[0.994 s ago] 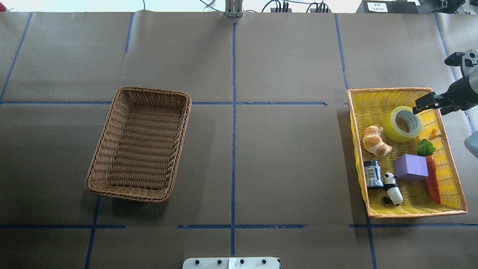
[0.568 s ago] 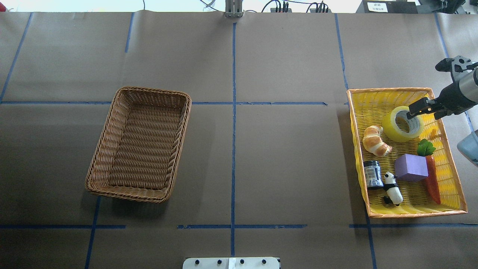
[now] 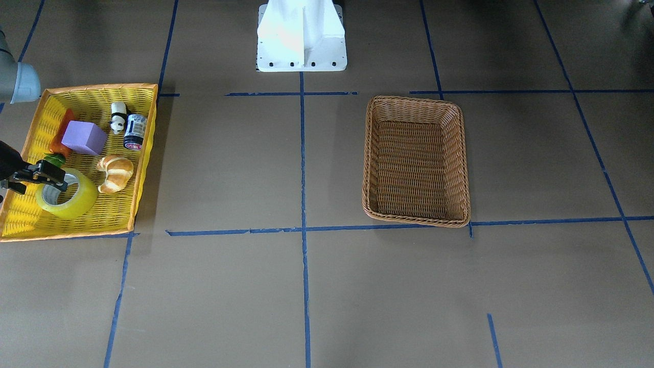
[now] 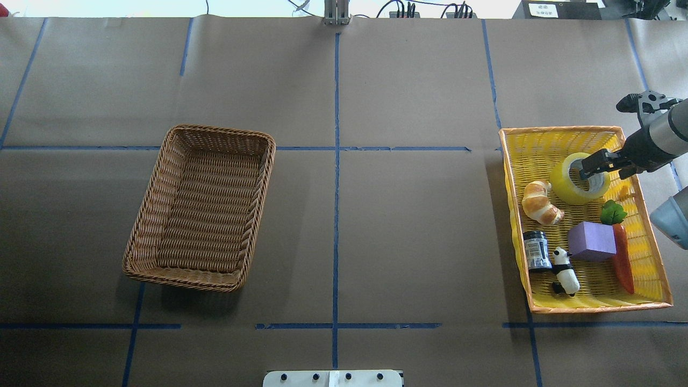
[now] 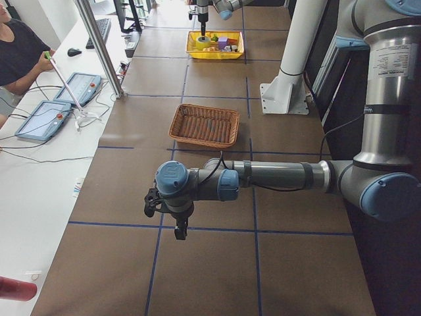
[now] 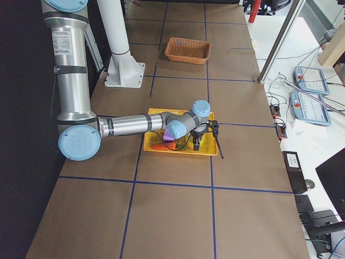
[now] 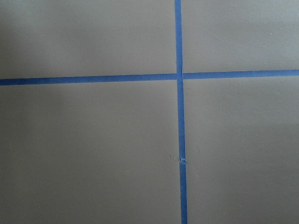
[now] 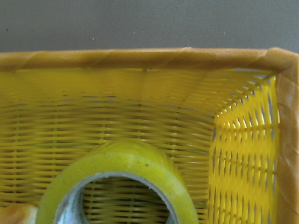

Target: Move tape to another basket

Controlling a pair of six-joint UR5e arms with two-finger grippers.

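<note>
The tape (image 4: 563, 189), a yellow roll with a grey-white core, lies tilted in the far end of the shallow yellow tray (image 4: 559, 130). It also shows in the front view (image 3: 74, 205) and fills the bottom of the right wrist view (image 8: 117, 163). My right gripper (image 4: 589, 165) hangs over the roll's core hole at its right side, and its jaws look open and hold nothing; it also shows in the front view (image 3: 46, 176). The brown wicker basket (image 4: 215, 131) stands empty at the table's left. My left gripper (image 5: 164, 212) hovers over bare table; it holds nothing, but I cannot tell whether it is open.
The yellow tray also holds a croissant (image 4: 540, 203), a purple block (image 4: 591, 241), a toy carrot (image 4: 623, 260), a panda figure (image 4: 565, 271) and a dark jar (image 4: 536, 250). The robot's white base (image 3: 301, 36) stands at the near table edge. Blue tape lines cross the brown paper.
My right gripper has moved left and down, from the tray's far right rim to over the tape's core hole. The tape and the other things have not moved.
</note>
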